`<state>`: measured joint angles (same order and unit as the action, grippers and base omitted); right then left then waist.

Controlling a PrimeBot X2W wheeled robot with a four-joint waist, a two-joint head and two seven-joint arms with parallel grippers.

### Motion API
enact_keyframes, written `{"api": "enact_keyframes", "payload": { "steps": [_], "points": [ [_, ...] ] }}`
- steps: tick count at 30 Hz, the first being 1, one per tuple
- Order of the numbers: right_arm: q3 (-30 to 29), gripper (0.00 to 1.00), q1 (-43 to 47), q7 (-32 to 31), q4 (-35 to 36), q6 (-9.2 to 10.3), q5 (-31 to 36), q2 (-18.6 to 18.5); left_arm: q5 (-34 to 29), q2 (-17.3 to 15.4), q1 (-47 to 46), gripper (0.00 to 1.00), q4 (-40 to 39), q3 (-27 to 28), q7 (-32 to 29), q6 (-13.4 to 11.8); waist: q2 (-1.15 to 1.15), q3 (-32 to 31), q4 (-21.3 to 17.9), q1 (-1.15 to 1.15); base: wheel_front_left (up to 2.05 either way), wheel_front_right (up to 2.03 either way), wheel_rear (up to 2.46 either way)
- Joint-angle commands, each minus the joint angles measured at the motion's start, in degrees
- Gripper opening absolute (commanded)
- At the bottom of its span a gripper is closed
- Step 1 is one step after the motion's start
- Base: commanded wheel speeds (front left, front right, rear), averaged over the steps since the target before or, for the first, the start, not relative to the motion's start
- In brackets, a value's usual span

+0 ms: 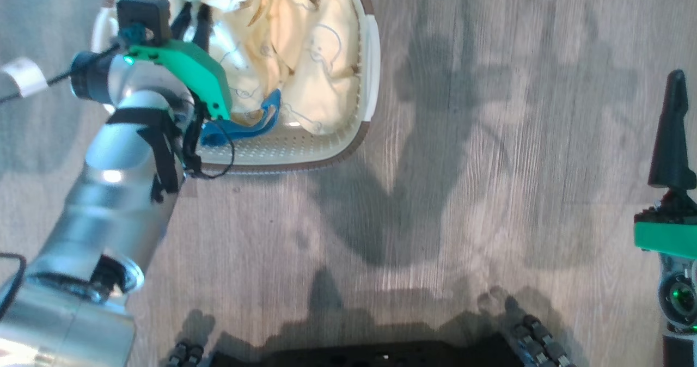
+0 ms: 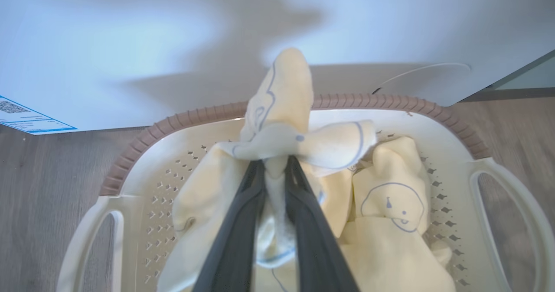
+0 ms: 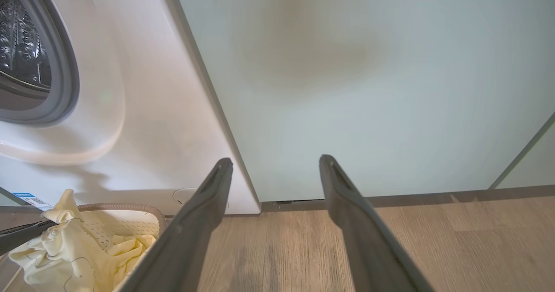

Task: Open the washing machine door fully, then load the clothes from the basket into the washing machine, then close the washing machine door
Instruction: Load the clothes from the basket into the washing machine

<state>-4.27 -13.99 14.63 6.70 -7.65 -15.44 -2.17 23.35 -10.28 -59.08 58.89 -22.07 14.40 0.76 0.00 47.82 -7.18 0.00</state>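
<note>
Loading stage, caught at a pick from the basket. Left end effector (image 2: 274,166) was narrowed onto a bunched fold of one garment (image 2: 282,92). The fold stood up above the fingertips, and the rest of the piece trailed down into the basket (image 2: 173,121). The other clothes (image 2: 390,201) lay heaped inside, one with a line-drawn bear face uppermost and a blue strip (image 1: 267,117) among them. Right end effector (image 3: 276,161) was spread wide and held nothing. It stood well apart from the basket and pointed at the foot of a pale green cabinet panel (image 3: 347,88).

Progress, as judged: the drum (image 3: 21,45) lay bare inside its grey seal (image 3: 69,79), so the door was taken to be open, though whether fully could not be told. Nothing pale could be made out in the visible part of the drum. With the basket well filled, most or all of the loading remained, and closing the door after that.

Setting: the basket sat on a grey wood-grain floor (image 1: 490,165), close against the foot of the white machine (image 2: 130,45). On the machine's front were a blue-edged sticker (image 2: 26,116) low at one side and a round flap (image 2: 427,82) at the other. The cabinet panel adjoined the machine. Strong light threw the robot's shadows (image 1: 435,111) across the boards.
</note>
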Motion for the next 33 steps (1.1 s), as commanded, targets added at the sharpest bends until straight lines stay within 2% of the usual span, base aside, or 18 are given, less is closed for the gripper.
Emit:
{"api": "enact_keyframes", "payload": {
  "steps": [1,8,20,33],
  "points": [
    [0.31,1.00,2.33,0.37,1.36,0.16,0.80,-0.71,-0.89,-2.26,3.17,0.00,-3.99,2.01,0.58,-0.92,0.00,-2.68,1.34,0.00,0.00,0.00,0.00],
    [-0.48,1.00,4.08,0.37,0.63,0.16,1.83,-0.71,-3.61,-2.90,9.55,0.00,-14.47,4.15,0.59,-3.18,0.00,-8.27,2.49,0.00,0.00,0.00,0.00],
    [-0.68,1.00,6.45,0.37,-2.58,0.16,4.08,-0.75,-5.90,-3.82,19.41,0.00,-27.06,7.51,0.60,-5.42,0.00,-17.86,3.37,0.00,0.00,0.00,0.00],
    [-0.08,1.00,9.83,0.37,-6.66,0.16,6.06,-1.89,-6.31,-4.15,34.85,0.00,-38.26,10.34,0.60,-7.30,0.00,-30.35,4.81,0.00,0.00,0.00,0.00]
  ]
}}
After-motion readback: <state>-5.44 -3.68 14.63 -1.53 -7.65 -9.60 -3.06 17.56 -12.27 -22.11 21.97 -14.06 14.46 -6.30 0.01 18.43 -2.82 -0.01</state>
